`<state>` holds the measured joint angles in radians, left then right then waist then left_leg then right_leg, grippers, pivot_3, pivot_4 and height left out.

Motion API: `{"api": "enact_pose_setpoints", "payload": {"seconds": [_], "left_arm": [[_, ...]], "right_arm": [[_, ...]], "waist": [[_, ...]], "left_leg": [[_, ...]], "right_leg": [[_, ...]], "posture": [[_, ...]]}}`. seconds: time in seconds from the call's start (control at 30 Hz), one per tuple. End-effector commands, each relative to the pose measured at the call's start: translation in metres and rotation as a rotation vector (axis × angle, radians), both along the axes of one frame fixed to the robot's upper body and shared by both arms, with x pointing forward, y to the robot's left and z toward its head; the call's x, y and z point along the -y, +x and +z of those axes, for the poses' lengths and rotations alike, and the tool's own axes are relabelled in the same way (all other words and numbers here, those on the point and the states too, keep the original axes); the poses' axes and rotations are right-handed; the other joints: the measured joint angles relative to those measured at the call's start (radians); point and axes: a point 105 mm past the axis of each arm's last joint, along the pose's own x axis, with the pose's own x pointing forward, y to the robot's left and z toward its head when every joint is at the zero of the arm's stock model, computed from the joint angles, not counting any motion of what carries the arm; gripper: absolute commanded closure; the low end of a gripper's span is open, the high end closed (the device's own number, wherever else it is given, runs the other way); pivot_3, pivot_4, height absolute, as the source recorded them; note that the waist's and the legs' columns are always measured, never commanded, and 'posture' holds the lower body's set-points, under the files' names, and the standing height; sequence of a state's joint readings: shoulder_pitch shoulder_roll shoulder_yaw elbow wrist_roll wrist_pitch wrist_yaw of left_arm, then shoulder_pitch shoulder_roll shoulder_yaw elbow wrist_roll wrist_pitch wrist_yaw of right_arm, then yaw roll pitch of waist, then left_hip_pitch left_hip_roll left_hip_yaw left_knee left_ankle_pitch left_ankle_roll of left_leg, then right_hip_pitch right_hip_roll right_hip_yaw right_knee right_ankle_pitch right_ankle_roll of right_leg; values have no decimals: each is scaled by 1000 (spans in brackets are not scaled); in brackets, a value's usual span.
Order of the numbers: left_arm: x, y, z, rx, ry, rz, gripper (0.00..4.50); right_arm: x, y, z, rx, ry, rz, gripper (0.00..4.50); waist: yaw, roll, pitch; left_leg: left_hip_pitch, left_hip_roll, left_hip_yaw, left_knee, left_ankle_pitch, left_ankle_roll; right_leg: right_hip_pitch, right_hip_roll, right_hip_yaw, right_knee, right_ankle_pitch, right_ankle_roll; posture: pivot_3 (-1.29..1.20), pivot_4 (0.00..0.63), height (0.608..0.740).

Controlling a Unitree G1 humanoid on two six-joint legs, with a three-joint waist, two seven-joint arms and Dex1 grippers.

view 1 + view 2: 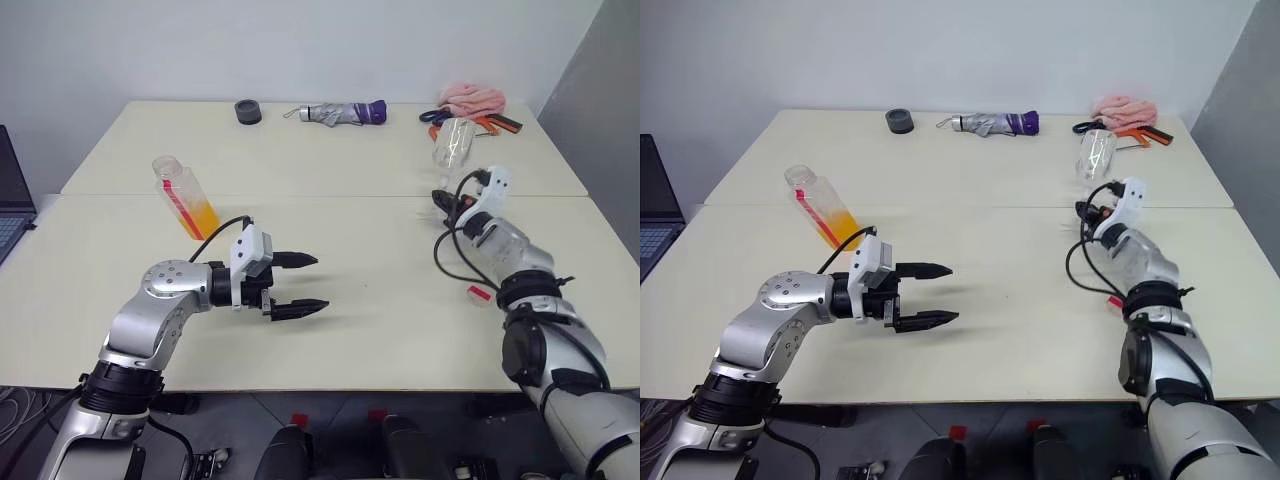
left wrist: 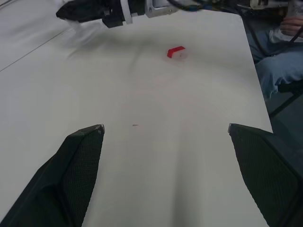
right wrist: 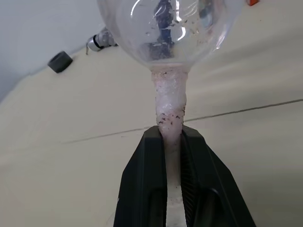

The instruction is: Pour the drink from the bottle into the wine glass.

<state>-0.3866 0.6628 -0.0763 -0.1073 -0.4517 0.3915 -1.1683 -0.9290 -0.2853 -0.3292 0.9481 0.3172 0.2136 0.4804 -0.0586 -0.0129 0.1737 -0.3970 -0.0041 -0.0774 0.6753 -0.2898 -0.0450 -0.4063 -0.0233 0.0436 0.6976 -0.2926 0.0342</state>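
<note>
glass gripped, nothing poured yet
right gripper [image 3: 173,142] pinches the wine glass [image 1: 455,143] stem; left gripper [image 1: 297,285] spread, apart from the uncapped bottle [image 1: 184,197] holding the drink [image 1: 203,219].

Item count, as visible:

- Tables [image 1: 330,300]: 2, butted along one seam.
- Bottle [image 1: 184,197]: 1, uncapped, part-filled with orange drink [image 1: 201,219].
- Cap [image 1: 479,293]: 1, red, loose on the near table.
- Wine glass [image 1: 453,142]: 1.
- Umbrella [image 1: 340,113]: 1, folded.
- Black round object [image 1: 248,111]: 1.
- Pink cloth [image 1: 473,99]: 1.
- Laptop [image 1: 12,205]: 1, partly visible.
- Grippers: 2, left gripper [image 1: 300,285] and right gripper [image 3: 173,135].
</note>
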Motion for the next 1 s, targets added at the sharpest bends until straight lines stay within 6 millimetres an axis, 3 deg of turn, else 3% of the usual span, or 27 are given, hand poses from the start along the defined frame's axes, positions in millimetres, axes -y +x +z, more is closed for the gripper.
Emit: {"api": "enact_pose_setpoints", "payload": {"seconds": [0.03,0.23,0.4,0.6,0.7,0.83,1.0], "left_arm": [[1,0,5,32,-4,-13,0],[2,-1,5,32,-7,-15,0],[2,-1,4,28,-10,-7,0],[1,0,4,29,-19,9,0],[0,3,6,37,-38,40,0],[-13,21,12,91,-98,222,0],[-41,34,14,142,-121,448,0]], "right_arm": [[-12,-6,7,103,-140,36,4402],[-28,-26,-17,112,-181,94,4402],[-42,-59,-61,25,-264,208,4402],[-42,-76,-77,-15,-292,225,4402],[-43,-76,-72,20,-318,221,4402],[-57,-72,-35,200,-332,240,4402],[-105,-72,4,382,-329,352,4402]], "waist": [[0,0,0],[0,0,0],[1,0,-1],[-1,-1,-2],[0,-1,-2],[0,-1,-2],[-12,-1,-2]], "left_leg": [[0,0,0,0,0,0],[1,0,-2,0,0,0],[2,0,-2,0,0,0],[6,0,-1,0,0,0],[7,0,-2,0,0,0],[7,0,-1,0,0,0],[6,1,0,-1,0,0]], "right_leg": [[0,0,0,0,0,0],[0,0,0,0,0,0],[2,0,0,0,0,0],[4,3,0,0,0,0],[5,4,0,0,0,0],[5,4,0,0,0,0],[2,4,2,1,0,0]], "posture": [[0,150,740],[0,150,740],[0,150,740],[0,150,740],[0,150,740],[0,150,740],[0,150,740]]}}
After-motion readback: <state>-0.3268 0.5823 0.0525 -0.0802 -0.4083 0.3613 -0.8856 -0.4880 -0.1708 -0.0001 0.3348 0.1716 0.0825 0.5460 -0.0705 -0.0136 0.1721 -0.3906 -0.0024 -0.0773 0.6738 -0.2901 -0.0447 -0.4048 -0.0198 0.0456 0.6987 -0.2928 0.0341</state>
